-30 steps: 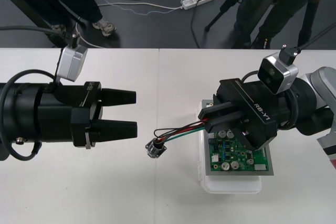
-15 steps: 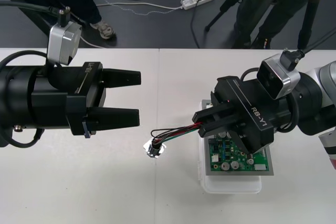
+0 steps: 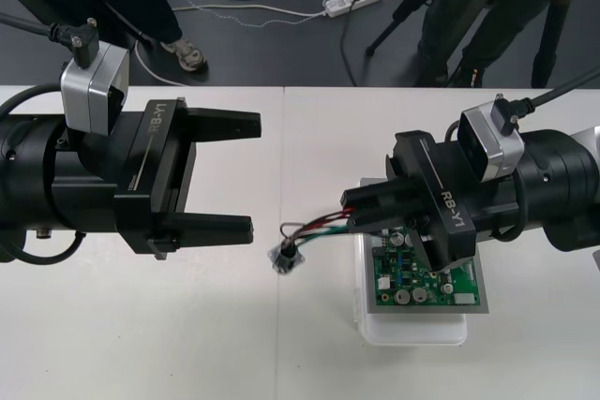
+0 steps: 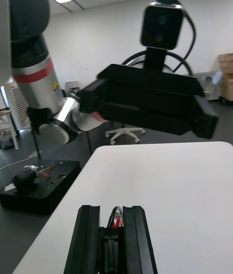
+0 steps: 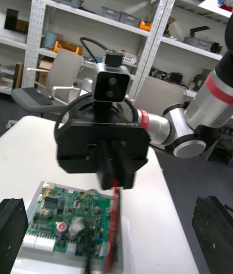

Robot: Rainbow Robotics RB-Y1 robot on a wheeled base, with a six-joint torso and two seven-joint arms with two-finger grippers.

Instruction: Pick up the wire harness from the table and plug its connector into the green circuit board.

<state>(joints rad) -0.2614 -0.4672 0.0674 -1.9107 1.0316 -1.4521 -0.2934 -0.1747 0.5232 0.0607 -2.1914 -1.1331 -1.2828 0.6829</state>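
Observation:
My right gripper (image 3: 349, 205) is shut on the wire harness (image 3: 319, 228) just left of the green circuit board (image 3: 422, 278). The red, black and green wires run down and left from its fingers to the round metal socket (image 3: 286, 257) hanging above the table. In the right wrist view the fingers (image 4: 138, 240) stand close together with the wires (image 4: 116, 216) pinched between them. My left gripper (image 3: 253, 175) faces it from the left, open wide and holding nothing. The left wrist view looks straight at the right gripper (image 5: 104, 157), with the red wire (image 5: 115, 215) hanging beside the board (image 5: 63, 225).
The board sits on a white base (image 3: 412, 331) toward the table's front right. Bare table lies between the two grippers and along the front edge. Dark floor with cables runs beyond the far edge.
My left gripper has moved a little right toward the harness. My right gripper has shifted slightly left with the wires, and the socket has moved a little right.

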